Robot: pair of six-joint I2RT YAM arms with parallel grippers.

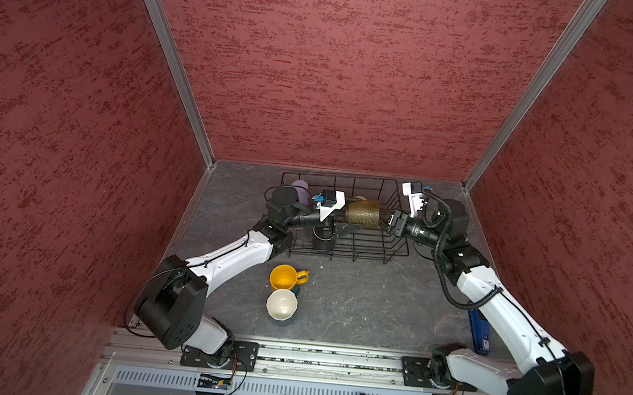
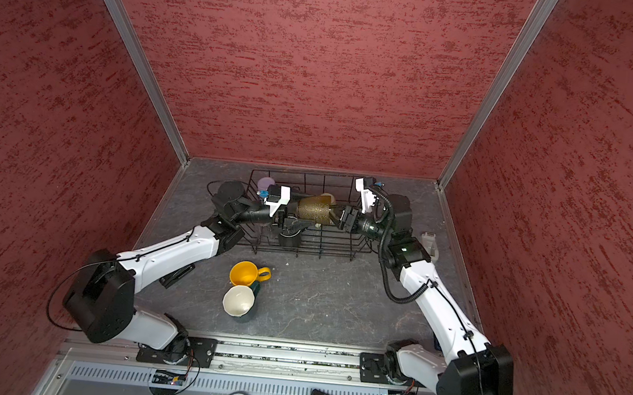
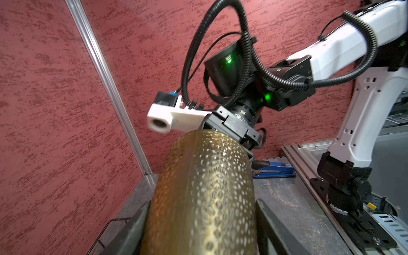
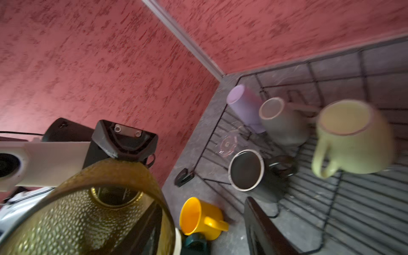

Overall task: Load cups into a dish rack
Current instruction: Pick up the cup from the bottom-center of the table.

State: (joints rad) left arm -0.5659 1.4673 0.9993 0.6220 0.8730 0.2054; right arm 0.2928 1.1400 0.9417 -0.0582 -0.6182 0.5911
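Above the black wire dish rack (image 1: 361,245) at the back of the grey table (image 1: 356,307), two robot arms meet over one olive-brown glass (image 1: 362,213), which lies on its side in mid-air between them. The left gripper (image 3: 203,202) is clamped on the glass near its base, a finger on each flank. The right gripper (image 1: 386,221) stands at the mouth with its jaws apart, one finger inside the rim and one outside, pinching nothing.

Below, the rack holds a pale green mug (image 4: 353,136), a grey mug (image 4: 284,123), a black mug (image 4: 249,170), a lilac tumbler (image 4: 245,106) and, faintly, a clear glass (image 4: 227,142). A yellow mug (image 1: 285,278) and a dark teal mug (image 1: 281,304) wait on the table in front.

The danger is likely the single grip: slick glass held level by one end could sag or slip onto the mugs beneath. The finger inside the mouth could also snag the rim and drag the glass loose.
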